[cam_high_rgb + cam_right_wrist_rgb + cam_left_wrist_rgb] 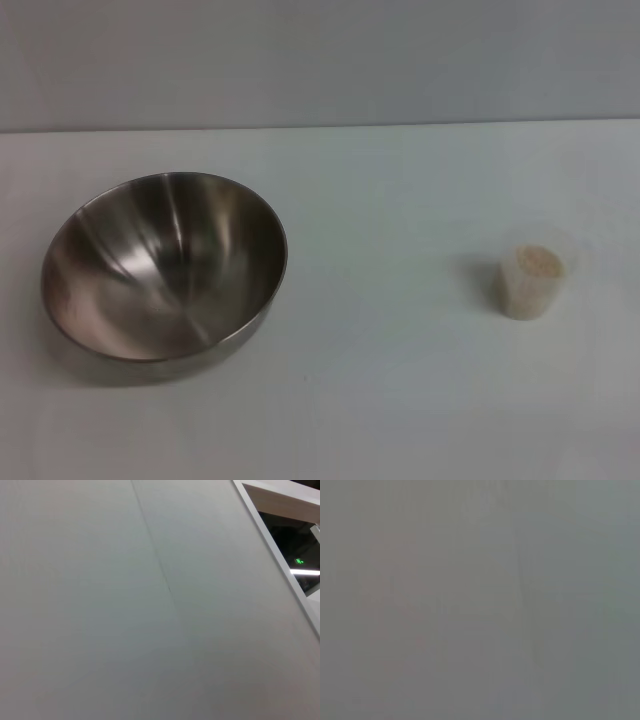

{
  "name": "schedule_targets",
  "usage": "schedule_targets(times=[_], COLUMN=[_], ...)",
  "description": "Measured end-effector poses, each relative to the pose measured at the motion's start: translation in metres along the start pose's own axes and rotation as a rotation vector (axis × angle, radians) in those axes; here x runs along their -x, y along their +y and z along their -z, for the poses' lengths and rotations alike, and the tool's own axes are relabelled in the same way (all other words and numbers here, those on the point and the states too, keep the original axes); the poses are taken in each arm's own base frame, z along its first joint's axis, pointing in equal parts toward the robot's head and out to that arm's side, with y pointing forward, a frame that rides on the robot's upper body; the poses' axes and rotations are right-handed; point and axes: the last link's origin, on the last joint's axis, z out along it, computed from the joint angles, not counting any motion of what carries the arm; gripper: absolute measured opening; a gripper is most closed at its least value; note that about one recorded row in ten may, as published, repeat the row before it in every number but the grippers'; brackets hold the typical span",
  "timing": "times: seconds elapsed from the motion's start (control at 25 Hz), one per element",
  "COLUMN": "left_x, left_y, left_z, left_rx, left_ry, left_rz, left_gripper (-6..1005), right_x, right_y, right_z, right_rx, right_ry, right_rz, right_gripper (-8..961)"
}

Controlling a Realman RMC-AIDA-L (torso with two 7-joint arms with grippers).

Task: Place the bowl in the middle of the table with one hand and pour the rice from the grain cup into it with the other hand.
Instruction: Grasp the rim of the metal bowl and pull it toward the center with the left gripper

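Nothing started yet, by the look of it. The bowl (165, 265) sits on the left side of the tabletop (380, 400), tilted with its opening toward the camera, inside empty and shiny. The grain cup (532, 282) stands upright well apart on the right side, filled with the rice (537, 262) only partway. Middle of the tabletop between them is bare. Neither hand is in the head view; left wrist view shows only a flat grey surface, right wrist view a pale wall panel with a seam and a window frame at one corner, so both arms look parked away from the work and I can't tell whether either hand is apart or together. Step in hand, as I judge it: reach for the bowl. Next move likely calls for the left hand to come in on the near rim, grip the thin edge and bring the bowl to centre, leaving the cup for the right hand.
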Motion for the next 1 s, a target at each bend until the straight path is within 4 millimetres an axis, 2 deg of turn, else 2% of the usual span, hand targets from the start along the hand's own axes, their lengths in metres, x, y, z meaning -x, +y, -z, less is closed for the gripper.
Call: schedule_targets(times=[0.12,0.44,0.8,1.0], left_x=[-0.005,-0.034,-0.044,-0.053], left_y=[0.000,0.004,0.015,0.018], left_z=[-0.011,-0.040,-0.071,-0.083], left_rx=[-0.010,0.047,0.146,0.184], left_ry=[-0.023,-0.067,-0.192,-0.190], left_rz=[0.015,0.001,0.041,0.059], left_gripper=[845,845,846,846], right_x=[0.000,-0.004,-0.004,-0.005], right_y=[0.000,-0.001,0.000,0.001], right_z=[-0.001,-0.001,-0.001,-0.003], right_rx=[0.003,-0.004,-0.004,0.000], right_ry=[0.000,0.023,0.024,0.022], right_rz=[-0.001,0.000,-0.002,-0.005], right_gripper=[818,819,818,818])
